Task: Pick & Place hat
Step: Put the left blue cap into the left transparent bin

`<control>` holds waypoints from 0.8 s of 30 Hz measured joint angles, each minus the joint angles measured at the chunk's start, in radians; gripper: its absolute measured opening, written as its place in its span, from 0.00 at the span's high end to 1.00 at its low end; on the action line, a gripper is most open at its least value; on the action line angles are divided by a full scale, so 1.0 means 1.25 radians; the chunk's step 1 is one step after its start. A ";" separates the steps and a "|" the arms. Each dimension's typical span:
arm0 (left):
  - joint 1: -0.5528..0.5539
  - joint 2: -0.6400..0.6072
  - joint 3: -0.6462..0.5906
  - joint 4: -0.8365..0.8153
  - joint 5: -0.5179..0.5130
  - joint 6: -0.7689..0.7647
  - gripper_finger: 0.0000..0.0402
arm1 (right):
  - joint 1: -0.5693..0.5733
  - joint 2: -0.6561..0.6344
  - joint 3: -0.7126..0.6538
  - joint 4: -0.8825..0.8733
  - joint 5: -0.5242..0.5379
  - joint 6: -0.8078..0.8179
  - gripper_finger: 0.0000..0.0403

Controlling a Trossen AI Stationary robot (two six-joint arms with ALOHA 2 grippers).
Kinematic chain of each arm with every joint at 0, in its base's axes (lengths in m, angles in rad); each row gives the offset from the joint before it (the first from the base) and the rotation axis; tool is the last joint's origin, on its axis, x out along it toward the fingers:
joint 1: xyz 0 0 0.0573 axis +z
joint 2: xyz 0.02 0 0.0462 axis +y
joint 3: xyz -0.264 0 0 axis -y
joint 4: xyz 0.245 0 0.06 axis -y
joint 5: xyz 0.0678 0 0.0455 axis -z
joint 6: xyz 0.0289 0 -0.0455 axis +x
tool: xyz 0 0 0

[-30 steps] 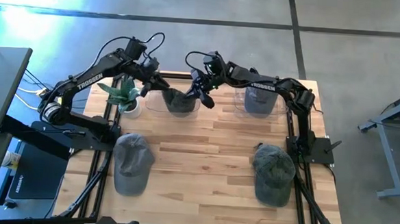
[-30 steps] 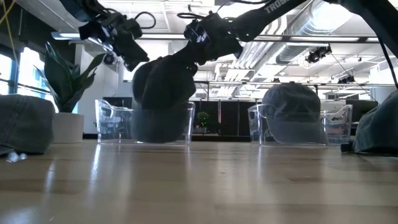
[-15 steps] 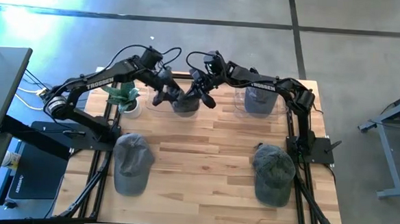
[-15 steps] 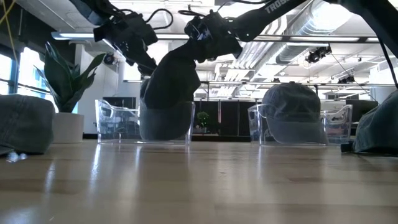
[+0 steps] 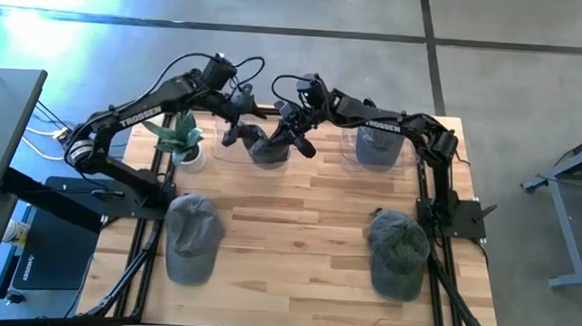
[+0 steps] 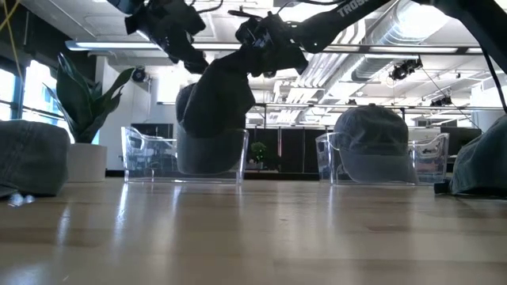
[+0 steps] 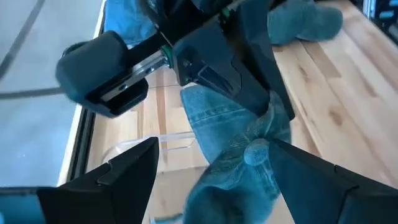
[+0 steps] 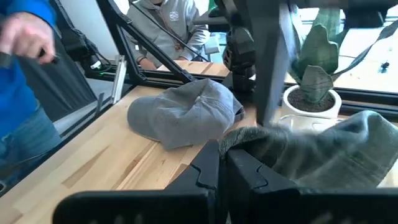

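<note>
The dark hat (image 5: 265,148) is held half inside the left clear bin (image 6: 142,154), at twelve o'clock on the table. It is pinched shut at its three o'clock edge by the right gripper (image 5: 288,135). The left gripper (image 5: 242,114), fingers spread, is poised at eleven o'clock, just above it.

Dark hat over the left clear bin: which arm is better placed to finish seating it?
Right. Its pincer is shut on the dark hat, holding it in the clear bin. The left pincer is open beside it, holding nothing.
</note>
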 joint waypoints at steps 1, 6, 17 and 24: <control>-0.001 0.015 0.000 -0.007 0.002 0.014 0.26 | 0.000 0.000 0.000 0.000 -0.008 0.000 0.99; 0.000 0.090 -0.003 -0.097 0.042 0.028 0.26 | 0.000 0.000 0.000 0.000 -0.026 0.000 0.98; 0.000 0.058 0.017 -0.279 0.283 0.071 0.42 | -0.015 0.000 0.000 -0.001 -0.078 0.055 0.98; 0.000 0.038 0.020 -0.282 0.255 0.111 0.68 | -0.016 0.000 0.000 0.000 -0.112 0.137 0.99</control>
